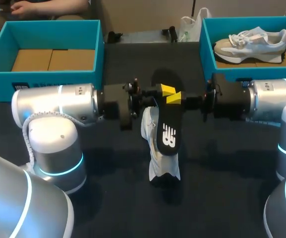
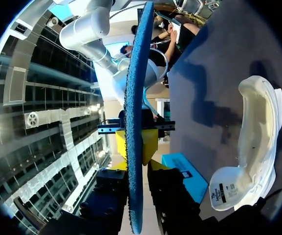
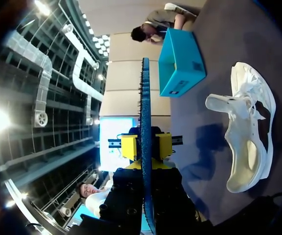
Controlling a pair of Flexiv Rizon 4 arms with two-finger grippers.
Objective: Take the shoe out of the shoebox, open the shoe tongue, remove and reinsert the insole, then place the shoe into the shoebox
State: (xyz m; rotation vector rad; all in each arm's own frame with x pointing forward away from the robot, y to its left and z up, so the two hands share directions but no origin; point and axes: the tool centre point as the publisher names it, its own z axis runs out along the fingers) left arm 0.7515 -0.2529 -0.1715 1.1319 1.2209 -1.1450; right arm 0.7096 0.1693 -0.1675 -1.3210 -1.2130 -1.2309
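At the far left, the left box (image 1: pixel 48 79) stands open with only cardboard on its floor, so we judge it can take the shoe back. Our left gripper (image 1: pixel 166 89) comes in level from that side and is closing on one long edge of the insole (image 1: pixel 168 129). In the left wrist view the insole (image 2: pixel 133 122) runs edge-on between the fingers.

The insole hangs above the table (image 1: pixel 108 198), over the shoe (image 1: pixel 155 166) and apart from it. The shoe (image 2: pixel 255 142) rests on the table between the two boxes, with its opening showing.

We expect the insole to be light, thin and floppy. If pinched near mid-length, its ends should droop less, while a hard squeeze would crease it. The shoe looks soft in the upper and stiffer in the sole, and is probably best taken at the heel collar.

Our right gripper (image 1: pixel 175 98) pinches the opposite edge just beside the left one, so the two sets of fingers have little room between them. Farther right, the right box (image 1: pixel 206 47) holds a second shoe (image 1: pixel 254 43). We judge the stretch of table nearer us gives the most room for moving.
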